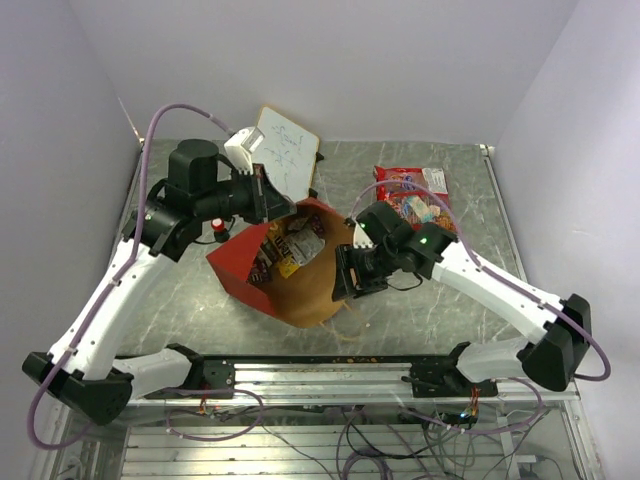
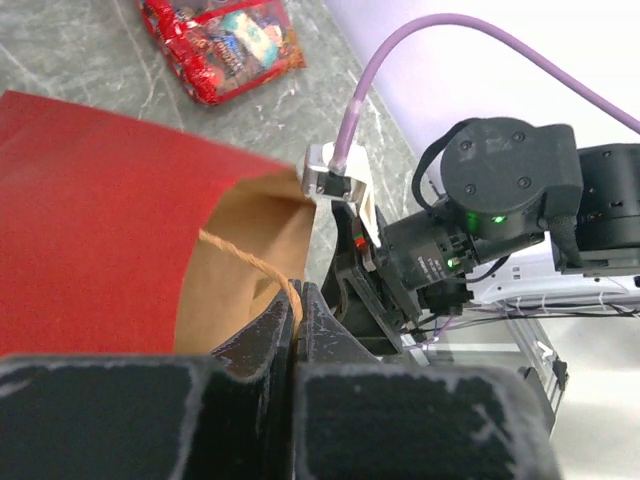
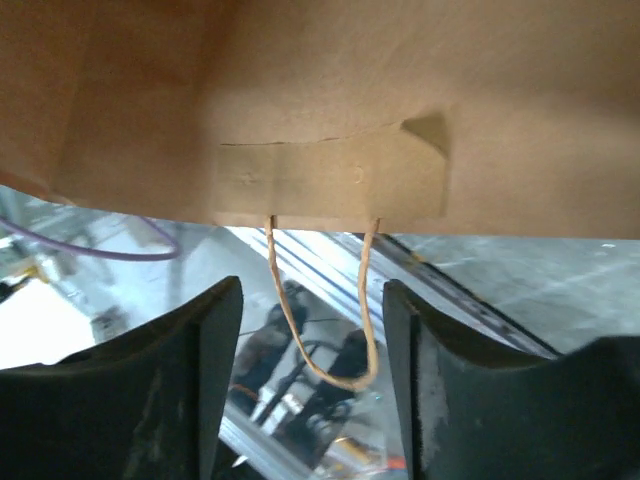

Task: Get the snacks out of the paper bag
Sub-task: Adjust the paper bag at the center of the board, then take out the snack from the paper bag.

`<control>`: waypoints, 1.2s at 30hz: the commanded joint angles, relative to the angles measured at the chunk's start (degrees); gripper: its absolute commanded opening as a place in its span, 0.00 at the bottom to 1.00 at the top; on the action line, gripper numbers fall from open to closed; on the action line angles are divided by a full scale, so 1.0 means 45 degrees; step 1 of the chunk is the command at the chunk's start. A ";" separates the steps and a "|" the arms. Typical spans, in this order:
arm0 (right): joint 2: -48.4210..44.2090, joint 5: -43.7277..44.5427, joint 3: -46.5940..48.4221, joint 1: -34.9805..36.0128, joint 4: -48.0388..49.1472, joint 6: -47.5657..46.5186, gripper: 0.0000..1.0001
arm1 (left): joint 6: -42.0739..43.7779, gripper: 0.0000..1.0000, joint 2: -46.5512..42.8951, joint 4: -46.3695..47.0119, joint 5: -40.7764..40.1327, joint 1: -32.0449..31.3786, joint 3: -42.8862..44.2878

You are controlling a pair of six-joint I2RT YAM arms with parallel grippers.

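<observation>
Where pale lavender walls point(image 1: 330, 60) close in on three sides, a grey-green marbled surface point(image 1: 180, 300) fills the floor of the booth. A metal rail point(image 1: 320, 372) runs along its near edge, with loose wiring beneath.

The left arm point(image 1: 110, 300) reaches up and inward from the near left corner, and the right arm point(image 1: 500, 285) bends in from the near right. They meet over the paper bag point(image 1: 310, 290), which lies on its side at mid-surface, red outside and brown kraft inside, its mouth gaping toward the near edge.

A white whiteboard point(image 1: 288, 150) leans tilted at the far edge, behind the bag. The red candy bag point(image 1: 408, 195) lies flat on the surface to the far right, outside the paper bag and apart from it. Several small shiny packets point(image 1: 292, 245), yellow, dark and silver, sit inside the bag, deep in its interior.

The left hand point(image 2: 297, 300) is clenched on the paper bag at its far rim, where a twisted-paper cord runs into the closed jaws. The right hand point(image 3: 310, 290) is released at the bag's near rim. Its fingers stand apart, and a tan handle loop point(image 3: 340, 375) hangs between them, touching neither.

A small red-and-black push button point(image 1: 218, 228) sits on the surface just left of the bag.
</observation>
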 commanded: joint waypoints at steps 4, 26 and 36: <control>-0.1120 0.3730 0.2178 -0.0026 -0.1527 -0.2336 0.68 | -0.1333 0.07 -0.0707 0.1915 0.0420 -0.0531 -0.0485; -0.1408 1.1263 -0.3477 0.5854 1.1699 -0.6552 0.61 | -0.2520 0.07 -0.1475 0.2089 -0.0956 -0.0879 -0.0985; 0.2186 1.2305 -0.4033 0.5741 1.5414 -0.8751 0.57 | -0.2980 0.07 -0.1584 0.2243 -0.1148 -0.0879 -0.1164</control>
